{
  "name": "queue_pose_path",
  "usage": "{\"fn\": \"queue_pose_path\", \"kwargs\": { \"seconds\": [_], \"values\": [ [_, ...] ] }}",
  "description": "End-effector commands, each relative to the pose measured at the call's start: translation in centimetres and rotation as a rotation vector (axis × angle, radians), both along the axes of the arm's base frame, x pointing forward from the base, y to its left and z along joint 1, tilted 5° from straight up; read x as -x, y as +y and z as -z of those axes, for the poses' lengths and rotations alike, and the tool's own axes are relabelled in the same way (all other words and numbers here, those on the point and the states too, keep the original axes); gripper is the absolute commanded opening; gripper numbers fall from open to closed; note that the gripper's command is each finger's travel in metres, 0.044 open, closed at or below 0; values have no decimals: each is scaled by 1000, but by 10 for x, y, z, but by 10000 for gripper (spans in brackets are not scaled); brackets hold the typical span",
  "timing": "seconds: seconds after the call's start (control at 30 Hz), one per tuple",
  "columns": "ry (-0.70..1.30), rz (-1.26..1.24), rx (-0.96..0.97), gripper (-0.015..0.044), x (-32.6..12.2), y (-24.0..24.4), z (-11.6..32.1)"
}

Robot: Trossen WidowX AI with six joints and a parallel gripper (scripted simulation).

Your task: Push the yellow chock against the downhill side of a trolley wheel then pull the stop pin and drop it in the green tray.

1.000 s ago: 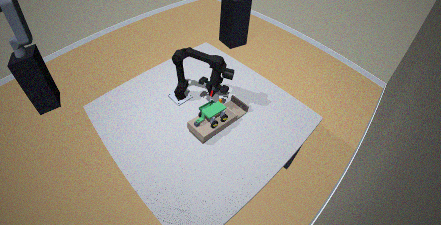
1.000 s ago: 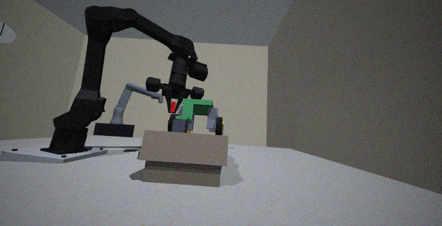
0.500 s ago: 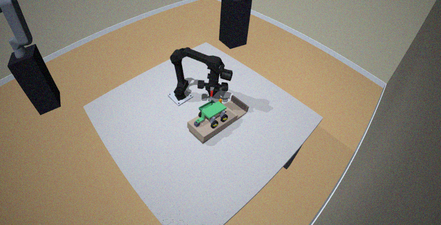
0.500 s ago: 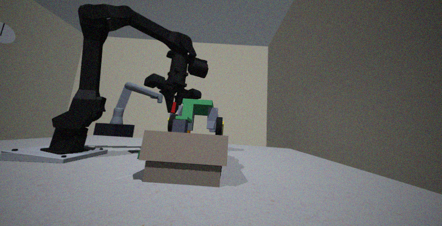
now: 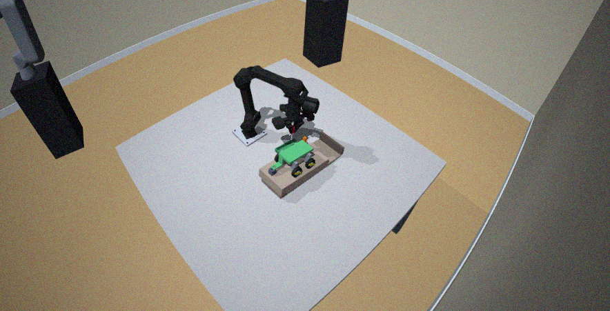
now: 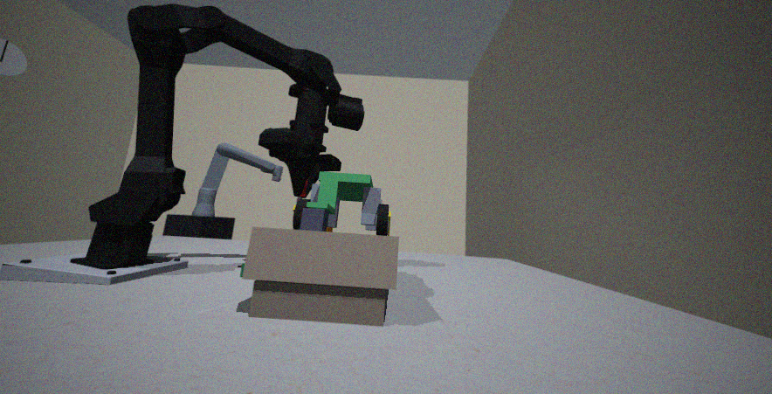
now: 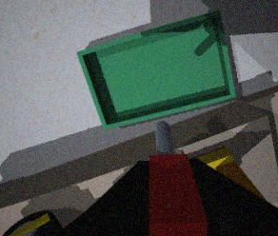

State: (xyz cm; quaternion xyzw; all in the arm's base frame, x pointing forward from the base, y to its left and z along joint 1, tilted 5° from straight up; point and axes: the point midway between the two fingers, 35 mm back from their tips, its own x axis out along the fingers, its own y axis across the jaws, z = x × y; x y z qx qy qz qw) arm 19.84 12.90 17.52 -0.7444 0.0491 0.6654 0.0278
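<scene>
My gripper (image 5: 292,129) (image 6: 300,190) (image 7: 167,170) is shut on the stop pin's red head (image 5: 293,129) (image 6: 304,188) (image 7: 172,190). The grey shaft (image 7: 163,138) points out past the fingertips toward the near rim of the green tray (image 7: 158,71), below. The pin is clear of the ramp. The tray is partly hidden behind the trolley in the top view. The green trolley (image 5: 294,152) (image 6: 351,178) stands on the ramp (image 5: 272,181) (image 6: 324,259). The chock's orange handle (image 5: 304,138) shows at the trolley's downhill side; its yellow body (image 7: 220,164) shows in the wrist view. Its contact with a wheel is hidden by the fingers.
The ramp has a raised wall (image 5: 332,141) at its low end. The trolley's near wheels (image 5: 297,172) (image 5: 310,163) stand on the ramp. The arm's base plate (image 5: 248,139) (image 6: 107,277) is beside the ramp. A wheel (image 7: 36,226) shows at the wrist view's lower left.
</scene>
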Motion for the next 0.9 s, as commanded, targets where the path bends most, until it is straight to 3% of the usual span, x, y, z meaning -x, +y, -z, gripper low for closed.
{"fn": "queue_pose_path", "kwargs": {
  "seconds": [0.0, 0.87],
  "values": [
    [7, -126, -14, 0, 0, 0, 0],
    [19, -229, -66, 0, 16, -4, 26]
  ]
}}
